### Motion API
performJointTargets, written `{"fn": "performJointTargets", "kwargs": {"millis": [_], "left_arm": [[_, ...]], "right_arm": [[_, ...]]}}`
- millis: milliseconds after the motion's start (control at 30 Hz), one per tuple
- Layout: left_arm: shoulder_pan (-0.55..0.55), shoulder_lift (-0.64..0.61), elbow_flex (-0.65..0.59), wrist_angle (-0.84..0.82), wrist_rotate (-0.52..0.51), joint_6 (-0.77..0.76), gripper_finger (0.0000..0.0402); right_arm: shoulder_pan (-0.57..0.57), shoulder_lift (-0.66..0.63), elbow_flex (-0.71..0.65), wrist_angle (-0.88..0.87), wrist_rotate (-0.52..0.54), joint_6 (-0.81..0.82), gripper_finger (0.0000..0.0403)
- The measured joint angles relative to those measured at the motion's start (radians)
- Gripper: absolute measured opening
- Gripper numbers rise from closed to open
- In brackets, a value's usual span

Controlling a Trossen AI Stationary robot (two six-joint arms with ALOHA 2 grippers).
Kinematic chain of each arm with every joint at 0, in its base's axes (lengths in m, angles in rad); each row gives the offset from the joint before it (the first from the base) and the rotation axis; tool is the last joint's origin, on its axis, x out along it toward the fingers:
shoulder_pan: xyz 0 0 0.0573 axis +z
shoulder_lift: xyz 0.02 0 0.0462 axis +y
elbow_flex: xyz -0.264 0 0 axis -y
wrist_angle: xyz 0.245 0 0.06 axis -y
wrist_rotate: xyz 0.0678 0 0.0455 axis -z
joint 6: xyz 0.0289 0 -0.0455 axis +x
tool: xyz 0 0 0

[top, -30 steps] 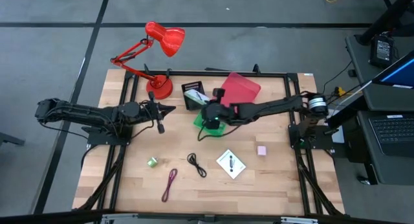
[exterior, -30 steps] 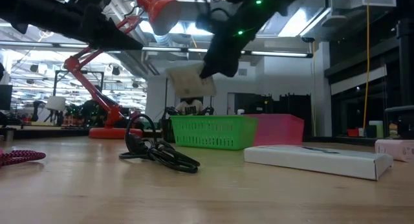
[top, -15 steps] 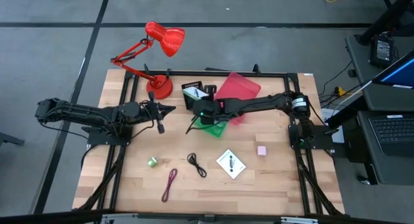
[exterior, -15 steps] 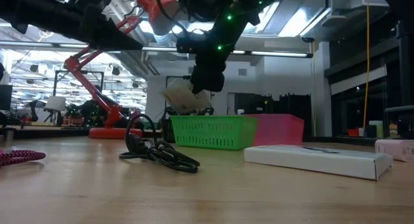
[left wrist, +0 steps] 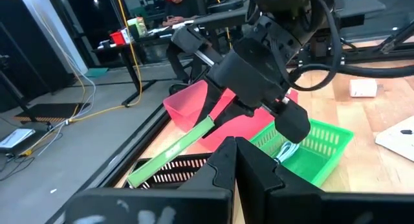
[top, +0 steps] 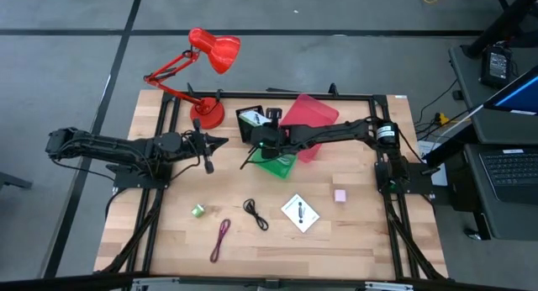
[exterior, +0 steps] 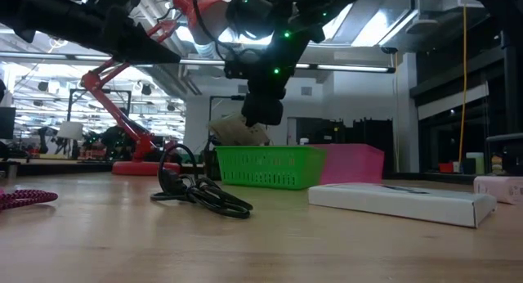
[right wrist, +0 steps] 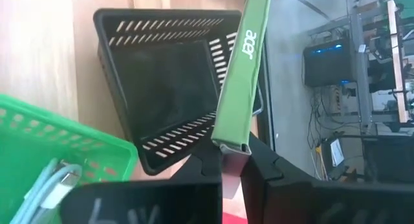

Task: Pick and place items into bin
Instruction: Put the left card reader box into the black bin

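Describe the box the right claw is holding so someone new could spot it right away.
Start at the red desk lamp, then go to the black bin beside its base. Over that bin the right claw pinches a flat box, the only item with a green edge reading "acer".

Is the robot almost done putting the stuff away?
Not nearly. A pale cable already lies in the green bin. The right gripper holds a flat green-edged box over the black bin. A white card, pink cube, green roll, black cable and maroon cable wait.
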Motion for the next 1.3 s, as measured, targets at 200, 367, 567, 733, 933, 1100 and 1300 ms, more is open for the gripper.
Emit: {"fn": "performJointTargets", "kwargs": {"millis": [200, 367, 567, 733, 933, 1100, 1300], "left_arm": [[0.000, 0.000, 0.000, 0.000, 0.000, 0.000, 0.0004], [0.000, 0.000, 0.000, 0.001, 0.000, 0.000, 0.0004], [0.000, 0.000, 0.000, 0.001, 0.000, 0.000, 0.0004], [0.000, 0.000, 0.000, 0.001, 0.000, 0.000, 0.0004], [0.000, 0.000, 0.000, 0.001, 0.000, 0.000, 0.0004], [0.000, 0.000, 0.000, 0.001, 0.000, 0.000, 0.0004], [0.000, 0.000, 0.000, 0.001, 0.000, 0.000, 0.0004]], "right_arm": [[-0.002, 0.000, 0.000, 0.004, -0.001, -0.001, 0.0011], [-0.011, 0.000, 0.000, 0.006, -0.033, -0.004, 0.0019], [-0.019, 0.000, 0.000, 0.008, -0.052, -0.004, 0.0020], [-0.019, 0.000, 0.000, 0.008, -0.052, -0.004, 0.0036], [-0.019, 0.000, 0.000, 0.008, -0.053, -0.005, 0.0048], [-0.019, 0.000, 0.000, 0.008, -0.084, -0.006, 0.0050], [-0.018, 0.000, 0.000, 0.009, -0.108, -0.008, 0.0051]]}}
